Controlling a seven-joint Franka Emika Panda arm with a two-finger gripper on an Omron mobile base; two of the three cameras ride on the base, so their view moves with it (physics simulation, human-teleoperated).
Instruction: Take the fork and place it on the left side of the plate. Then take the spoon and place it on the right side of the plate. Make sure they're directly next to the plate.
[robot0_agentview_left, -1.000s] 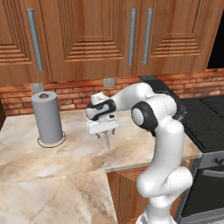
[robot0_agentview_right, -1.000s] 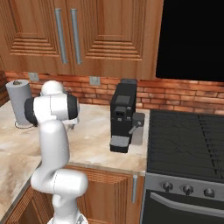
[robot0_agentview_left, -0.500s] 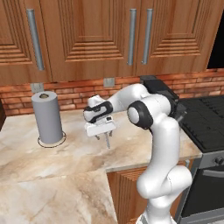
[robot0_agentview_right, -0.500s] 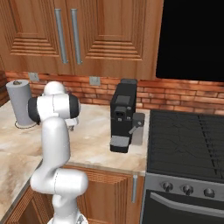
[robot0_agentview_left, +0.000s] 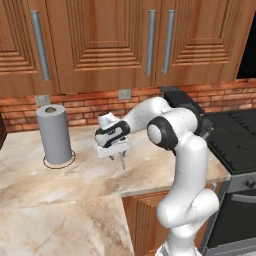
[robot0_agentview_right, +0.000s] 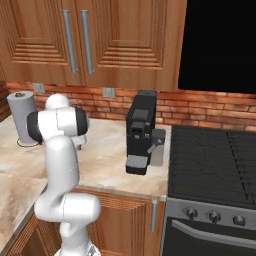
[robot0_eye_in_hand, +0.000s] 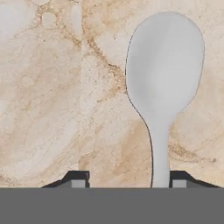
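The spoon (robot0_eye_in_hand: 162, 92) lies on the marble counter (robot0_eye_in_hand: 57, 100) directly beneath the gripper (robot0_eye_in_hand: 125, 180); its handle runs back between the spread fingertips, nearer the right-hand one; nothing pinched yet.

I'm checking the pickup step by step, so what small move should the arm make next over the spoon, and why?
Probably finish closing the jaws before lifting. In the hand view the spoon lies on the marble counter, its handle running down between the two fingertips but nearer the right one, with open gap only on its left side, so the gripper shows no grip yet.
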